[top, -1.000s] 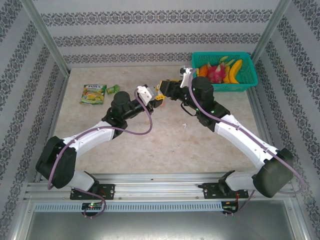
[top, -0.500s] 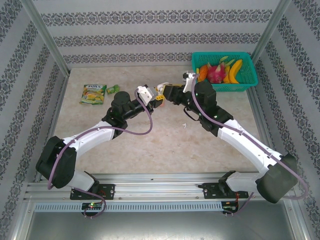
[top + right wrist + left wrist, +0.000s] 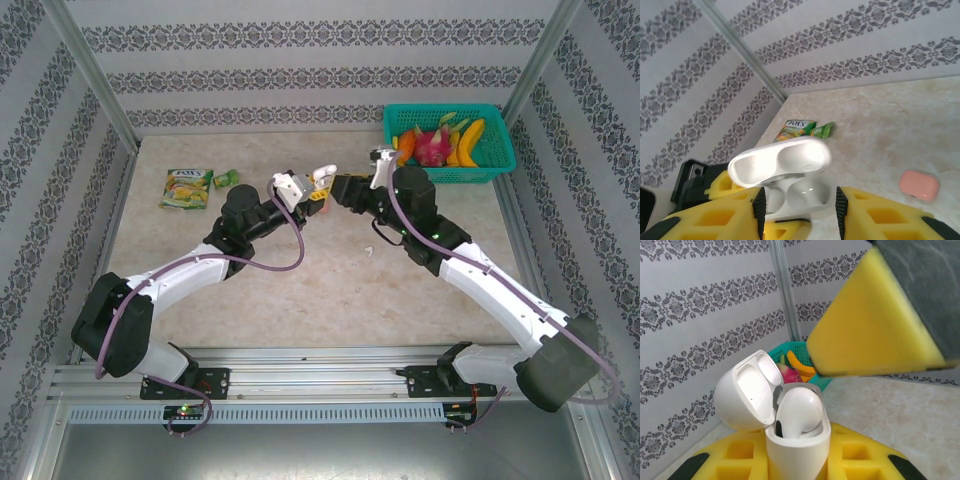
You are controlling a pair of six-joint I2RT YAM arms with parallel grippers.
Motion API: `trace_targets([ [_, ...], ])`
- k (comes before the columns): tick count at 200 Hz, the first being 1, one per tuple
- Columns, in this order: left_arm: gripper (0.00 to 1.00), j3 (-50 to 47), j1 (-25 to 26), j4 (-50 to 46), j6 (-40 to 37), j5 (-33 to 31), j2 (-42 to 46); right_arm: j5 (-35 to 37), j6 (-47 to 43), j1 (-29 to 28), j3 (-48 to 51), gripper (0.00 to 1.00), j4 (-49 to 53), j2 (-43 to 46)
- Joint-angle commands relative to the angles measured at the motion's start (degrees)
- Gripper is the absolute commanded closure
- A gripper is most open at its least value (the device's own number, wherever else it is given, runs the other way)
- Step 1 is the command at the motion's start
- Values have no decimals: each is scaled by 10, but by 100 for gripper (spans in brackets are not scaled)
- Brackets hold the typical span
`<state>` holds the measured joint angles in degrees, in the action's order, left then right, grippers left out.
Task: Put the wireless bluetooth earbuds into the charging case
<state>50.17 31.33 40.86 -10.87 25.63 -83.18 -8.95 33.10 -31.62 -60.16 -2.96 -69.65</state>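
Observation:
A white charging case (image 3: 797,440) stands upright with its lid (image 3: 747,390) flipped open, and my left gripper (image 3: 797,452) is shut on its lower body. One white earbud (image 3: 800,412) sits in the case, its rounded head above the rim. In the top view the case (image 3: 322,175) is held above the table's middle, where both grippers meet. My right gripper (image 3: 800,200) is open, its pads standing either side of the case (image 3: 795,197) without a clear grip. One right finger (image 3: 875,315) hangs just above the case.
A pink case (image 3: 919,185) lies shut on the table. A candy pack (image 3: 187,187) and a green sweet (image 3: 227,179) lie at the back left. A teal basket (image 3: 500,160) of fruit stands at the back right. A tiny white piece (image 3: 369,250) lies under the right arm.
The right arm's wrist and elbow have swung to the right and nearer, drawing its gripper away from the case. The left arm and the case have stayed still.

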Motion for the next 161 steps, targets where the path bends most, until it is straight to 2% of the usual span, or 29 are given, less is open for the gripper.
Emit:
trace_targets([
  [1, 100, -24, -12, 57, 27, -27, 22, 8, 45, 51, 17, 56, 12, 42],
  [19, 100, -47, -31, 76, 41, -41, 34, 19, 46, 85, 13, 50, 94, 46],
  [34, 100, -63, -44, 90, 58, -47, 45, 60, 34, 94, 7, 46, 182, 26],
  [48, 100, -72, -51, 93, 62, -46, 55, 91, 18, 96, -3, 40, 260, -14],
  [80, 100, -83, -54, 89, 65, -46, 69, 113, -1, 96, -44, 38, 377, -146],
  [122, 100, -104, -57, 100, 72, -54, 85, 126, -14, 75, -107, 38, 429, -293],
  [161, 100, -117, -59, 109, 77, -53, 88, 123, -9, 65, -132, 41, 429, -362],
])
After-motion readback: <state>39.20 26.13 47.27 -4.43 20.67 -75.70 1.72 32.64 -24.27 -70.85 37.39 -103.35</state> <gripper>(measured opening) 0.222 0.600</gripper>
